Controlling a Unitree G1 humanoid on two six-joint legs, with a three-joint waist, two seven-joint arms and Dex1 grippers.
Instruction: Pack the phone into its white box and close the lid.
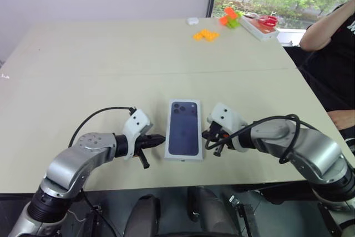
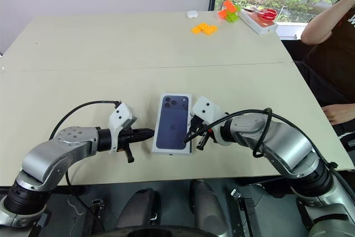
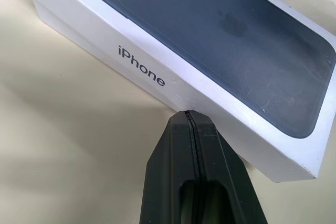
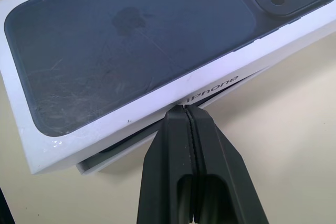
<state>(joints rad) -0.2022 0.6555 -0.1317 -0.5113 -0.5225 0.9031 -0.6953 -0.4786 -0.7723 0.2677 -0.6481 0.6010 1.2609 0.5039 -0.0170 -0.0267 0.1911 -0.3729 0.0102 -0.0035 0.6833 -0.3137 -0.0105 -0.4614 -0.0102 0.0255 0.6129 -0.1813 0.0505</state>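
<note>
The white box [image 1: 183,129] lies flat near the table's front edge, between my two grippers. Its lid [image 4: 131,40] is on top and bears a dark navy picture of a phone, with "iPhone" printed on the side wall [image 3: 142,66]. In the right wrist view the lid sits slightly raised, and the edge of the lower tray [image 4: 121,153] shows beneath it. The phone itself is hidden. My left gripper [image 1: 160,138] is shut, its tip against the box's left long side. My right gripper [image 1: 208,135] is shut, its tip at the seam under the lid on the right long side.
Orange blocks [image 1: 206,35], green and orange pieces [image 1: 229,18], a white tray with a red item [image 1: 259,26] and a small white object [image 1: 192,21] sit at the far right of the table. A person's arm [image 1: 327,26] shows beyond the right edge. The table's front edge [image 1: 183,184] is close.
</note>
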